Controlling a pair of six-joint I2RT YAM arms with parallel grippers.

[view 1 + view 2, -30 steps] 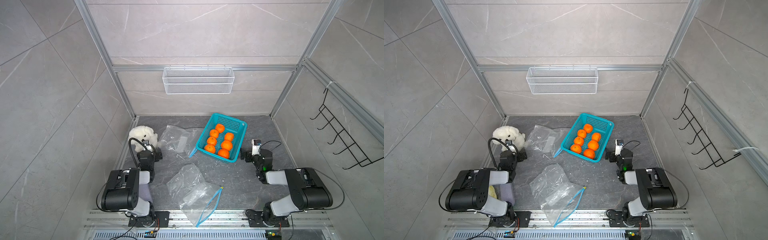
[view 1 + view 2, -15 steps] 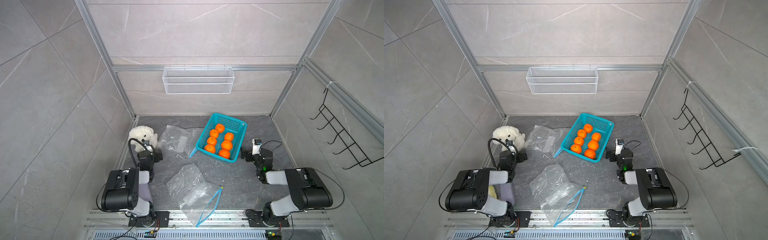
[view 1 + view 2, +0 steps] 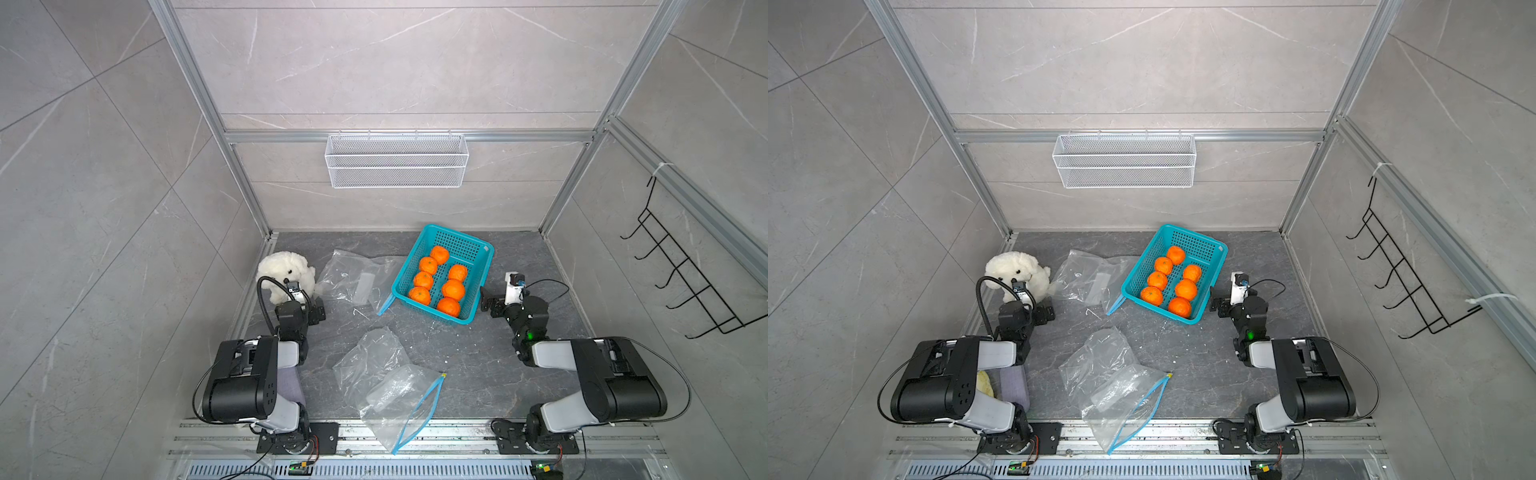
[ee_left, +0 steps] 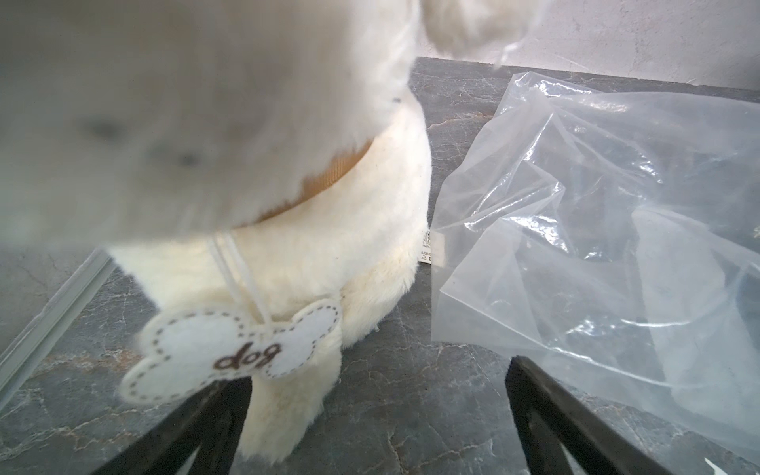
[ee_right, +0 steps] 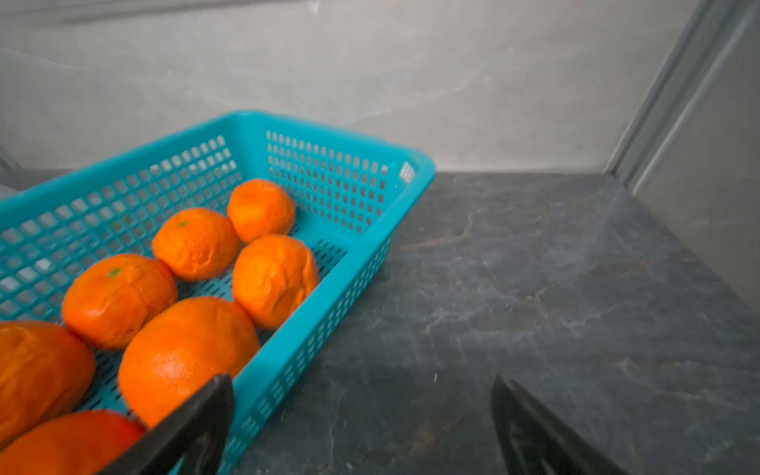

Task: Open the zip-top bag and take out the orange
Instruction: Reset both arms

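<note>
A clear zip-top bag (image 3: 401, 401) with a blue zip strip lies flat at the front, partly over the rail, and looks empty in both top views (image 3: 1125, 401). Several oranges (image 3: 453, 289) lie in the teal basket (image 3: 478, 249). My left gripper (image 3: 311, 309) stands open low at the left, facing a white plush dog (image 4: 288, 255), with a second clear bag (image 4: 596, 230) beside it. My right gripper (image 3: 490, 300) stands open just right of the basket; in its wrist view (image 5: 362, 386) one finger (image 5: 197, 423) overlaps the basket's near corner (image 5: 312, 329). Neither gripper holds anything.
The crumpled far part of the front bag (image 3: 368, 353) lies mid-floor. The second bag (image 3: 359, 276), also blue-zipped, lies between the plush dog (image 3: 286, 270) and the basket. A wire shelf (image 3: 397, 166) hangs on the back wall, black hooks (image 3: 685, 286) on the right wall.
</note>
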